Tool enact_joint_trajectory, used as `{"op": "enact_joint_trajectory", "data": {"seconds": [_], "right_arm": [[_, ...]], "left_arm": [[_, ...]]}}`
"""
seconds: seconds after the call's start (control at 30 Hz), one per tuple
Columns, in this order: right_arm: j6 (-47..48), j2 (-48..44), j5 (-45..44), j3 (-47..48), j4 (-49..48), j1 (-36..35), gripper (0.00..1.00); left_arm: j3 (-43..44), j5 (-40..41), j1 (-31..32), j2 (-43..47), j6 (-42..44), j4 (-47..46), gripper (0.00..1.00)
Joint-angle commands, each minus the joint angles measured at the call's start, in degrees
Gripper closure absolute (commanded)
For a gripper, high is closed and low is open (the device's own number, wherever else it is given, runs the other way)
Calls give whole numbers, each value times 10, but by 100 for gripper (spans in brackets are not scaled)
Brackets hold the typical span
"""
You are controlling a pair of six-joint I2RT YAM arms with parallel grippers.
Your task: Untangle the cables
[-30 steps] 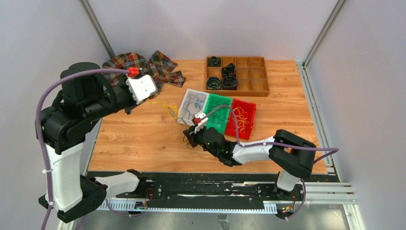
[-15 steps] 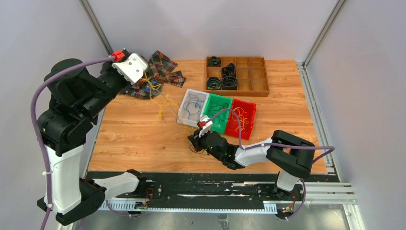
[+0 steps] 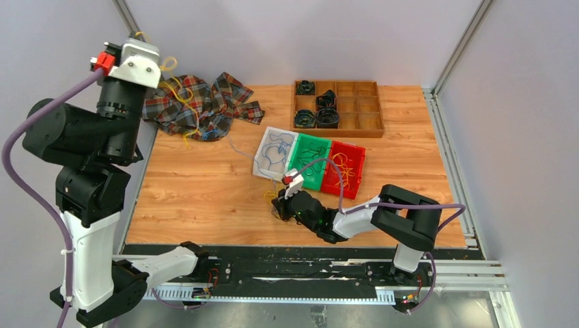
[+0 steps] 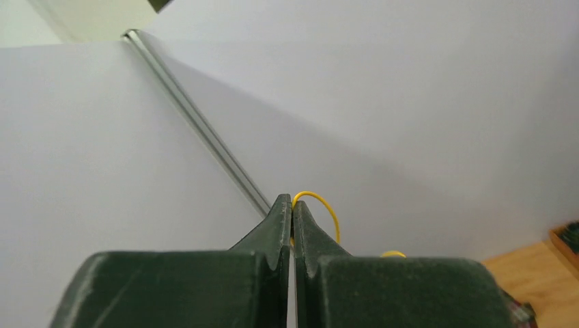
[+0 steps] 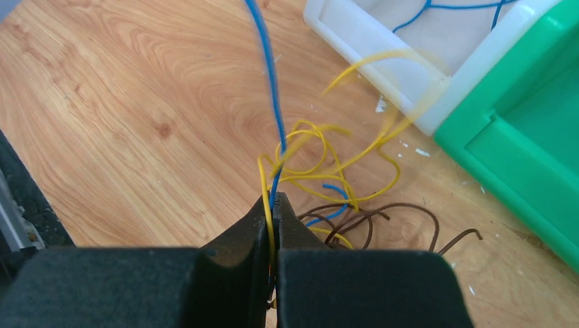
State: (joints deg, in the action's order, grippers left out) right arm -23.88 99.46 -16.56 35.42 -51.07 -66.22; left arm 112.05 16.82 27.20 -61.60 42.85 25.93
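My left gripper (image 3: 138, 39) is raised high at the far left and shut on a yellow cable (image 4: 321, 205). That cable (image 3: 179, 92) hangs down in loops over the plaid cloth. My right gripper (image 3: 278, 205) is low on the table near the front and shut on a yellow and a blue cable (image 5: 272, 109). Right beyond its jaws lies the clump (image 5: 334, 184) of yellow, blue and dark brown strands. A thin blue strand (image 3: 240, 149) runs from there toward the far left.
A plaid cloth (image 3: 201, 102) lies at the back left. White (image 3: 262, 145), green (image 3: 300, 175) and red (image 3: 359, 164) bins sit mid-table with sorted strands. A wooden compartment tray (image 3: 372, 123) with black coiled rolls stands at the back.
My left arm has swung up and to the left, lifting the yellow cable high over the cloth. The right gripper has slid slightly toward the near edge, still clamped.
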Motion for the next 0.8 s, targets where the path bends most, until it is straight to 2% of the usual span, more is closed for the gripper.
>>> {"op": "enact_joint_trajectory", "data": {"seconds": [0.0,0.07,0.27,0.37,0.43,0.47,0.57,0.67,0.77], "right_arm": [[-17,14,-24,-1,32,3,99],[-18,13,-30,2,48,1,99],[6,-11,-10,14,53,0,93],[20,-32,0,22,68,-1,92],[32,-43,17,27,77,-1,83],[44,-50,34,31,80,-1,72],[74,-79,76,56,102,-1,55],[96,-118,112,84,127,-1,46],[109,-142,152,118,147,-1,42]], "left_arm": [[9,43,2,4,25,-131,99],[17,34,2,1,16,-127,100],[-7,-70,2,25,-22,-35,100],[-26,-49,2,33,-25,-65,99],[-33,-40,2,39,-26,-87,100],[-31,-56,3,40,-26,-75,100],[-36,-118,2,54,-52,-22,100],[-81,-178,2,82,-74,3,99],[-97,-215,2,94,-94,38,100]]}}
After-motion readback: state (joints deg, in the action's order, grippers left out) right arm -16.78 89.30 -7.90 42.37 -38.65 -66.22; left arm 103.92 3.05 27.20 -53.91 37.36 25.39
